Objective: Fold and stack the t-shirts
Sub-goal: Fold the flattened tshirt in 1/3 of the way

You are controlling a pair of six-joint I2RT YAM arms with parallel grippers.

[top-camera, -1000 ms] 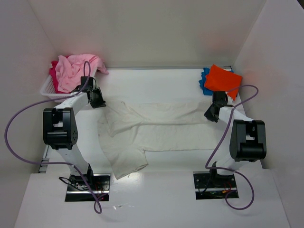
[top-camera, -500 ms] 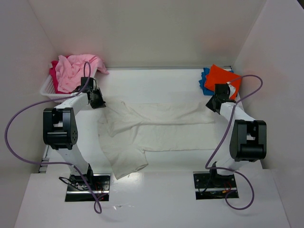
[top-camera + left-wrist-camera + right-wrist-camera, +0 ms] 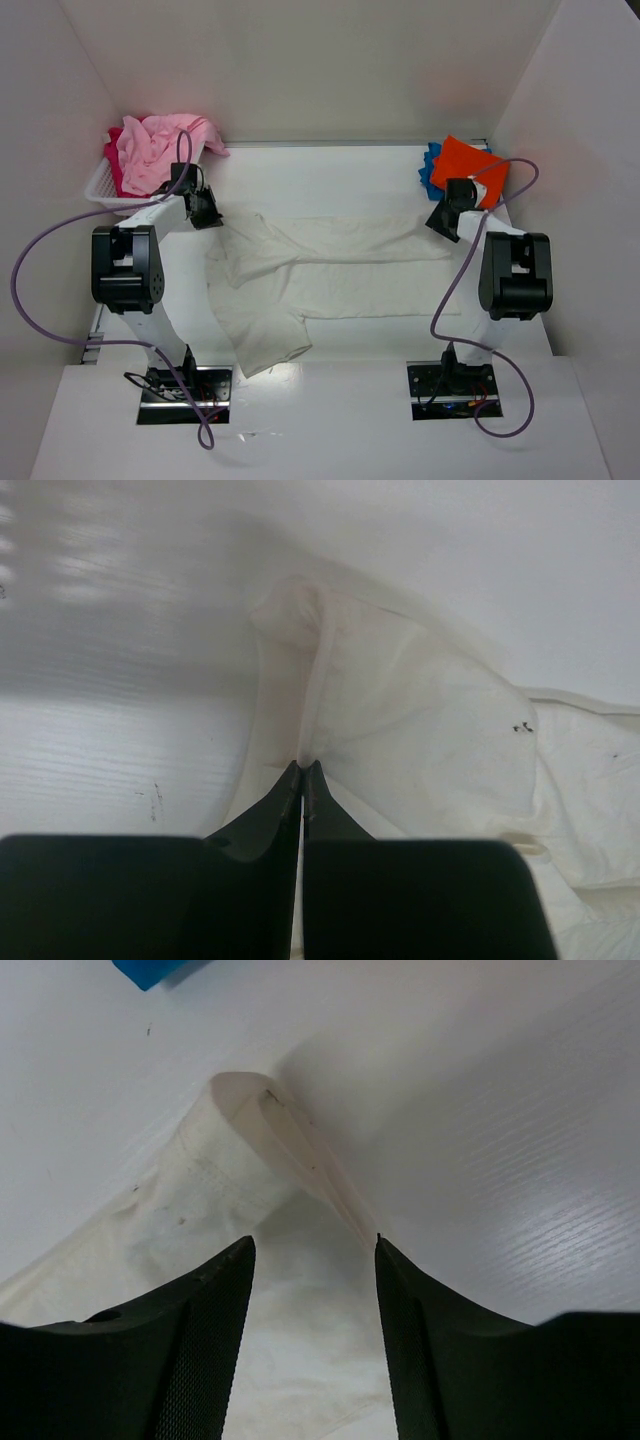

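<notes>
Over on the left, left gripper [image 3: 302, 770] pinches the cream-white t-shirt [image 3: 330, 270]; right gripper [image 3: 314, 1245] gapes empty above its right corner. Best to smooth wrinkles before folding, edges matched.

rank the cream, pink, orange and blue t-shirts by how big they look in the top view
1. cream-white t-shirt, partly folded
2. pink t-shirt, bunched up
3. orange t-shirt, folded, close behind the pink
4. blue t-shirt, mostly hidden under the orange; true size unclear
</notes>
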